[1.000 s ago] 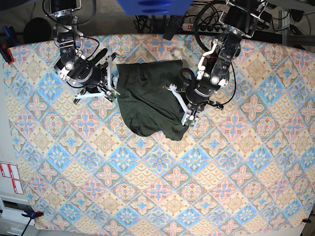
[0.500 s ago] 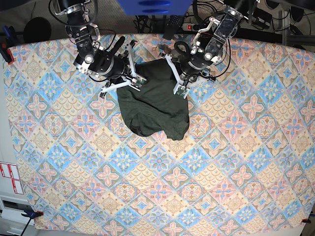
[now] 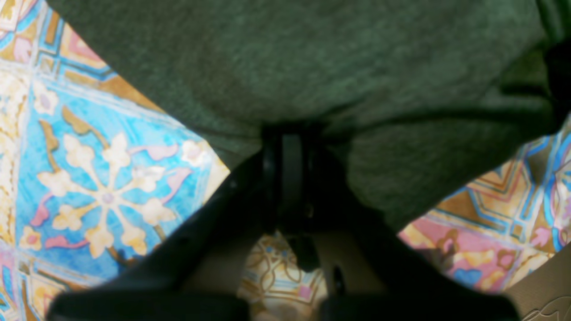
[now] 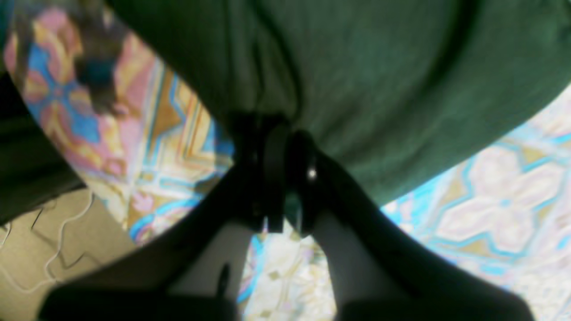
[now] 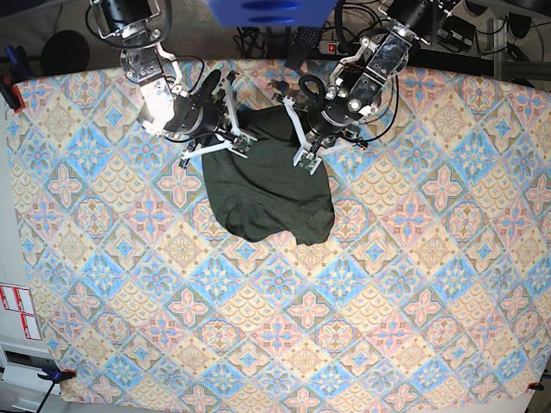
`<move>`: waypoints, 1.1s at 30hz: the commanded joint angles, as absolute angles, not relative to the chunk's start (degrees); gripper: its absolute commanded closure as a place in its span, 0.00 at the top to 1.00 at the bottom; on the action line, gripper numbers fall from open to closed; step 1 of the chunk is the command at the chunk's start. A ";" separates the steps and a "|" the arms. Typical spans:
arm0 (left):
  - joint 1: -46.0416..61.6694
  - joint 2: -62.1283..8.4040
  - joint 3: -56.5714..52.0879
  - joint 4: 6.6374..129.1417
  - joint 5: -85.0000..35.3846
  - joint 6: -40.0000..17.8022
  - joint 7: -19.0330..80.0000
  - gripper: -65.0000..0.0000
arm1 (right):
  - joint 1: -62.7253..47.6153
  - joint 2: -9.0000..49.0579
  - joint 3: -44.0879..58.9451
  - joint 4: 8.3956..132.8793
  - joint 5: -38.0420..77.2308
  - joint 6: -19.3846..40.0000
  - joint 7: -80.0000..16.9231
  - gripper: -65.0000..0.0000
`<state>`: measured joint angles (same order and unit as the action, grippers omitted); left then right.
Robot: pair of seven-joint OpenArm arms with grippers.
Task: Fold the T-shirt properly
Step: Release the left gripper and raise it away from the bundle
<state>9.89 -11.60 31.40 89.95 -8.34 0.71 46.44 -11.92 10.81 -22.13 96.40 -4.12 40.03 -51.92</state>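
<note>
The dark olive-green T-shirt (image 5: 267,194) lies bunched in a rough rectangle at the upper middle of the patterned tablecloth (image 5: 284,327). My left gripper (image 5: 303,159), on the base view's right, is shut on the shirt's upper right edge. My right gripper (image 5: 241,144) is shut on its upper left edge. In the left wrist view the gripper (image 3: 290,133) pinches a fold of the shirt (image 3: 312,58). In the right wrist view the gripper (image 4: 276,129) pinches the shirt (image 4: 379,89) the same way. No sleeves show apart from the bunch.
A blue object (image 5: 267,10) hangs over the table's far edge. Cables and a power strip (image 5: 344,43) lie behind the table. A red clamp (image 5: 9,90) holds the cloth at the far left. The table's far edge is close behind both arms.
Both grippers have moved from the shirt's side edges up to its far edge and closer together. The shirt's upper part has been drawn in and bunched.
</note>
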 commanded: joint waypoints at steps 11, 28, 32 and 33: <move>10.95 -15.25 31.87 89.98 -8.22 0.84 47.69 0.00 | -11.38 10.95 -14.20 94.02 -3.74 40.00 -51.12 0.06; 20.18 -14.64 14.73 115.91 -8.92 0.84 47.43 0.00 | -14.29 10.86 -19.21 110.11 2.24 40.00 -51.30 0.06; 20.44 -12.88 5.93 115.82 -8.92 0.84 47.43 0.00 | -11.30 10.86 -26.77 109.93 7.60 40.00 -51.30 0.06; 21.05 -12.18 3.74 115.82 -8.92 0.84 47.43 0.00 | -10.15 10.86 -28.18 109.85 8.13 40.00 -51.30 0.06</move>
